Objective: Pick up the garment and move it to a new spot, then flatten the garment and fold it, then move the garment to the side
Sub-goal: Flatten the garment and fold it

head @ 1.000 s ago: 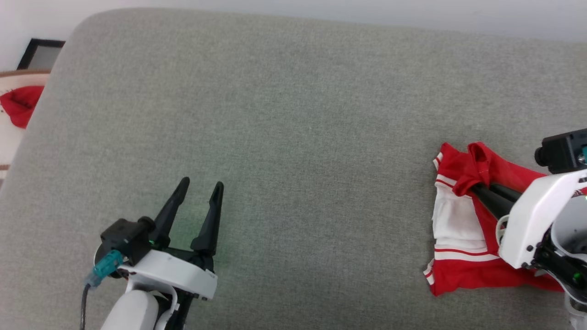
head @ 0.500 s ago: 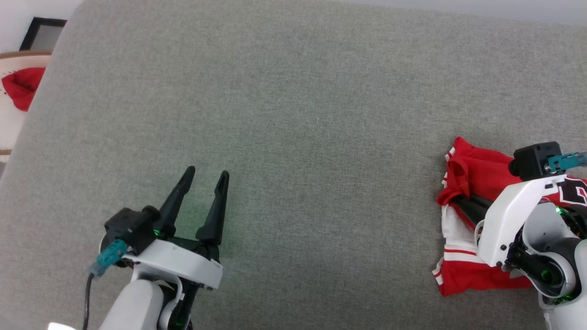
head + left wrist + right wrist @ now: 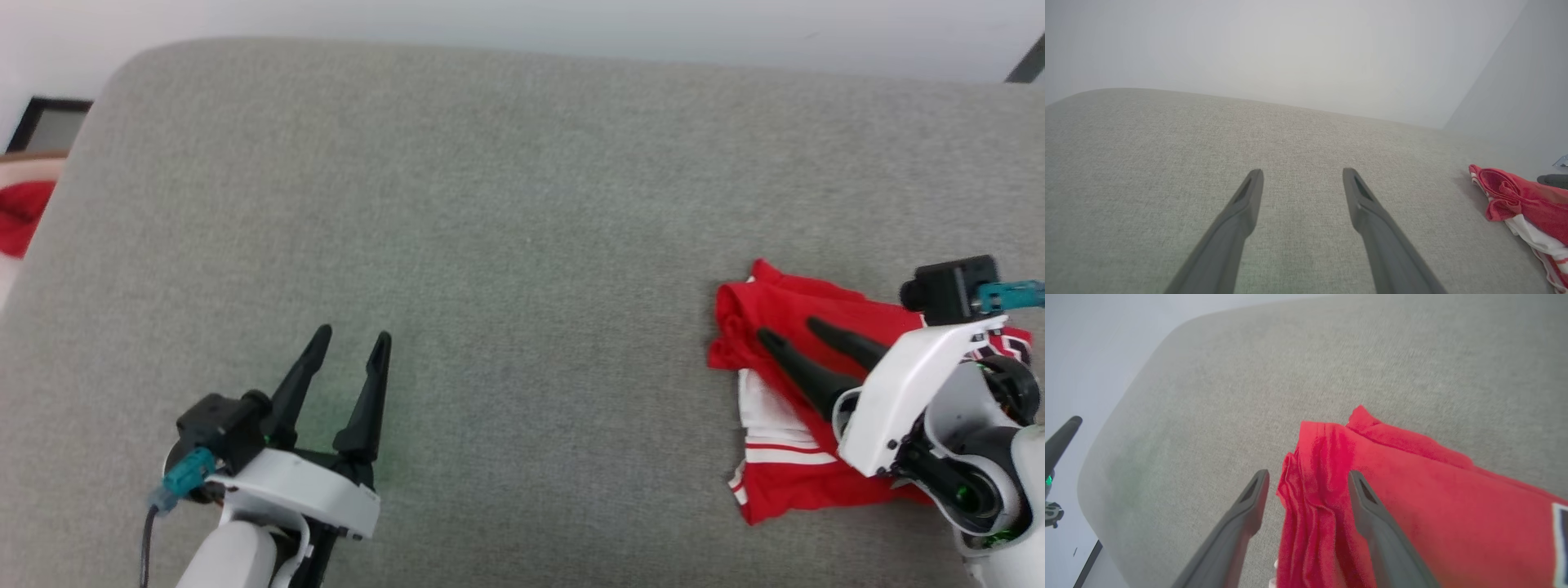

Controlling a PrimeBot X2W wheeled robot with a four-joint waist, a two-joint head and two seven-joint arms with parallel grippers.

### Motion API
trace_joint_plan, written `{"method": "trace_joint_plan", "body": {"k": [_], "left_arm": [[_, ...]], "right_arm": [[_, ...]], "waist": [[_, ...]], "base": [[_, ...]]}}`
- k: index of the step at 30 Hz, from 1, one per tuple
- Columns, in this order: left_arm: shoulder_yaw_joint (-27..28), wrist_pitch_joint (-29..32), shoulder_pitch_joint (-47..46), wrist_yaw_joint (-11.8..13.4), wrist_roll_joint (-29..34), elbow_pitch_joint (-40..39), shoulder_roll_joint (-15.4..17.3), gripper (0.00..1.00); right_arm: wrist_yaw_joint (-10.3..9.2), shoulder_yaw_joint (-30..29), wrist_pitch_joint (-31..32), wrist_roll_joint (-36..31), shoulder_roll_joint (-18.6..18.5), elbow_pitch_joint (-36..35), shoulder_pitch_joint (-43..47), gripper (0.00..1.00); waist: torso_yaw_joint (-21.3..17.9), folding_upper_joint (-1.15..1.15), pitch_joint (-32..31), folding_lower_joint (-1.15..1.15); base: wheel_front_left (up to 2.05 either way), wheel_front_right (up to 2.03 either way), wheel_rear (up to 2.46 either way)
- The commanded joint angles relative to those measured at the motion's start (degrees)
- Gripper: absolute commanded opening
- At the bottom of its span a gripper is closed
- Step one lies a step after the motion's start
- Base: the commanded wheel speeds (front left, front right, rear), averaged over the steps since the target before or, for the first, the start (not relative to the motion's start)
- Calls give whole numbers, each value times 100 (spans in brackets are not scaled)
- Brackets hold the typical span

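Note:
The garment, a bright red jersey with white and red-striped trim, lies folded in a heap at the right of the grey cushion. My right gripper hovers over its near-left part, fingers spread and holding nothing. In the right wrist view the garment bunches under and between the open right gripper. My left gripper is open over bare cushion at the lower left. The left wrist view shows the left gripper open, with the garment far off at the right edge.
The cushion's rounded left edge drops off to a pale round surface holding a red cloth scrap. A dark frame stands by the wall at the upper left. A wide stretch of cushion lies between the two grippers.
My right gripper was shut on a raised fold of the garment; it has opened and the fold has dropped onto the heap. The head camera has shifted. The left gripper stays open.

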Motion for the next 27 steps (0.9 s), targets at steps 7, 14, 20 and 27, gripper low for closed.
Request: {"method": "trace_joint_plan", "body": {"k": [7, 14, 20, 27], "left_arm": [[57, 5, 245, -15, -105, 122, 68, 100], [125, 5, 435, -15, -179, 257, 85, 100], [238, 5, 693, -15, -140, 272, 75, 100], [431, 5, 1046, -15, 81, 184, 54, 100]], "right_arm": [[0, -66, -1019, 311, -342, 185, 204, 100], [-1, -212, -2195, 426, -499, 626, 512, 100], [0, -268, -3019, 325, -538, 904, 789, 100], [0, -225, -3692, 145, -570, 878, 1234, 100]], "waist": [[-446, 0, -509, 0], [-658, 0, -750, 0], [-805, 0, -958, 0], [-855, 0, -1229, 0]], "base": [[0, 0, 0], [0, 0, 0], [0, 0, 0], [0, 0, 0]]}}
